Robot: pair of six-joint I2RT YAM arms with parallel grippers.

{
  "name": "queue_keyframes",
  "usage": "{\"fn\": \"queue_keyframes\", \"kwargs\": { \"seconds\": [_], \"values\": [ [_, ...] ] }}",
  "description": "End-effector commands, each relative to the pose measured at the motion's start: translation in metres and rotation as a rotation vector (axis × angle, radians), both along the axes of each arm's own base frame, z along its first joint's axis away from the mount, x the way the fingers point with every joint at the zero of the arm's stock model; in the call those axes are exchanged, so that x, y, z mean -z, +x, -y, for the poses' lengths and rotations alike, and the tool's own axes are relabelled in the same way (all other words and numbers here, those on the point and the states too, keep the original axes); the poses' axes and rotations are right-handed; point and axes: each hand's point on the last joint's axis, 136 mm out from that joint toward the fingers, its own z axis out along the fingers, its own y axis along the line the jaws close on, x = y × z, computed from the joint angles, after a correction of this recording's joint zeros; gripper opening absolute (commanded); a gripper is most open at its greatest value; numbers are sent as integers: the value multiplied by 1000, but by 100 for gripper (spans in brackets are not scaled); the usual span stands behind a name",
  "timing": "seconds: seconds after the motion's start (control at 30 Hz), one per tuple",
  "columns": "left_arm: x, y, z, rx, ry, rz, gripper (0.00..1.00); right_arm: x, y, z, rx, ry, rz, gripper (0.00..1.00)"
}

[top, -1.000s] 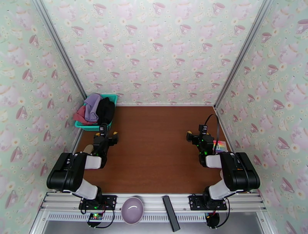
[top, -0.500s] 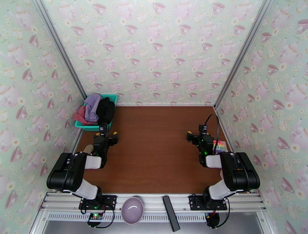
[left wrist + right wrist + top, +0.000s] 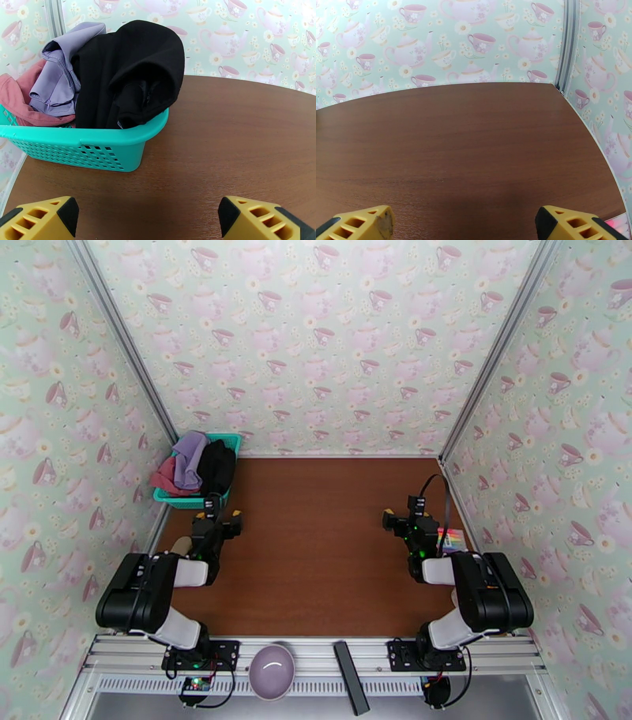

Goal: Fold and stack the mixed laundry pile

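The pile [image 3: 193, 465] fills the teal basket [image 3: 98, 148] at the surface's [image 3: 237, 130] far-left corner, about 10 o'clock in the top view. In the left wrist view, the black garment [image 3: 130, 75] drapes over the basket's rim. The purple cloth [image 3: 59, 75] lies against it at 9 o'clock, and the red top [image 3: 19, 102] is further toward 9 o'clock, partly under the purple. The left tool [image 3: 148, 217] is spread wide and pinches nothing, with the basket near at its 11 o'clock. The right tool [image 3: 464, 219], also spread and empty, faces bare surface at 3 o'clock, well apart from the pile.
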Motion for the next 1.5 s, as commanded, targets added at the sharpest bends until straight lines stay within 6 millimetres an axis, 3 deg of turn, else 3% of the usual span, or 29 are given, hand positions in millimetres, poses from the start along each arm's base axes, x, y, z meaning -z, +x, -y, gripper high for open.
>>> {"fn": "queue_keyframes", "kwargs": {
  "seconds": [0.0,0.13,0.23,0.33,0.4,0.5,0.67,0.77,0.87,1.17,1.47],
  "values": [
    [-33,-4,-19,-131,1,50,100,-26,5,1,15,5,3,100],
    [-111,-29,-59,-420,-126,50,100,-78,10,10,95,51,-103,100],
    [-164,-35,-62,-459,-185,25,100,-113,11,1,82,133,-162,100],
    [-202,-24,-55,-423,-198,-56,98,-127,11,-7,96,219,-255,100],
    [-205,-9,-53,-397,-208,-171,98,-129,12,-16,91,259,-340,96],
    [-193,27,-52,-312,-288,-341,92,-126,13,-41,26,289,-447,92],
    [-153,90,-58,-213,-448,-487,82,-114,20,-76,-41,268,-518,89],
    [-135,118,-60,-183,-454,-513,80,-103,24,-91,-81,288,-550,84],
    [-121,137,-76,-219,-397,-533,79,-95,26,-100,-103,288,-570,83],
    [-84,163,-127,-304,-341,-551,81,-75,31,-113,-131,303,-610,83],
    [-54,170,-144,-321,-366,-577,81,-63,42,-125,-147,306,-641,83]
  ]
}}
